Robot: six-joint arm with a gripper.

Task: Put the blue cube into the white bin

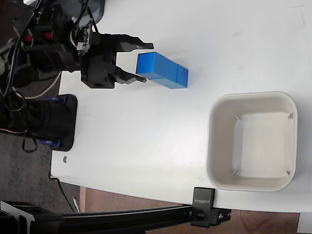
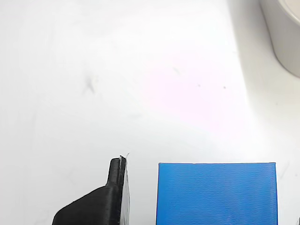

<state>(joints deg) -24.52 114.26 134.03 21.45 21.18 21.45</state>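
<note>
While the white bin (image 1: 252, 141) sits empty, wide jaws flank the blue cube (image 1: 150, 67).

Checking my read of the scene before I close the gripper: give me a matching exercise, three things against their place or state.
Things:
1. cube
2. bin
3. gripper

Place or state:
a. empty, at the right of the fixed view
b. open, fingers either side of a blue block
c. between the fingers, upper middle of the fixed view, on top of another blue block

Pairs: 1-c, 2-a, 3-b
</note>
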